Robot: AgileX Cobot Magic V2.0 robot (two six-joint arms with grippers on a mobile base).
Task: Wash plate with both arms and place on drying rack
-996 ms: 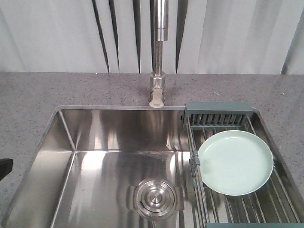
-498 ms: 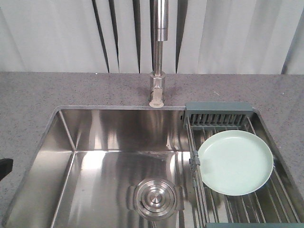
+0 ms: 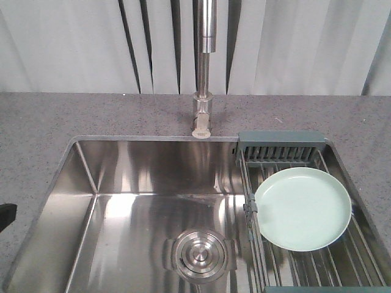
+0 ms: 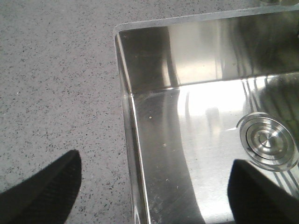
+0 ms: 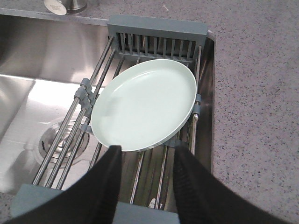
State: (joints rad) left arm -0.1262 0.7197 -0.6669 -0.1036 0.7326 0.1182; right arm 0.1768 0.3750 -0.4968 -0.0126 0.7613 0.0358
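Observation:
The pale mint-green plate (image 3: 302,209) lies face up on the steel rods of the drying rack (image 3: 281,146), over the right end of the sink. In the right wrist view the plate (image 5: 145,105) sits just beyond my right gripper (image 5: 147,150). That gripper is open, its black fingertips (image 5: 114,156) are close to the plate's near rim, and nothing is between them. My left gripper (image 4: 156,159) is wide open and empty, straddling the sink's left rim (image 4: 128,121). One finger is over the countertop and the other over the basin.
The shiny steel sink basin (image 3: 140,201) has a round drain (image 3: 198,253). A tall steel faucet (image 3: 204,67) stands behind it on the grey speckled countertop (image 3: 36,128). The rack's grey-teal near end piece (image 5: 42,198) lies under my right gripper. White curtains hang behind.

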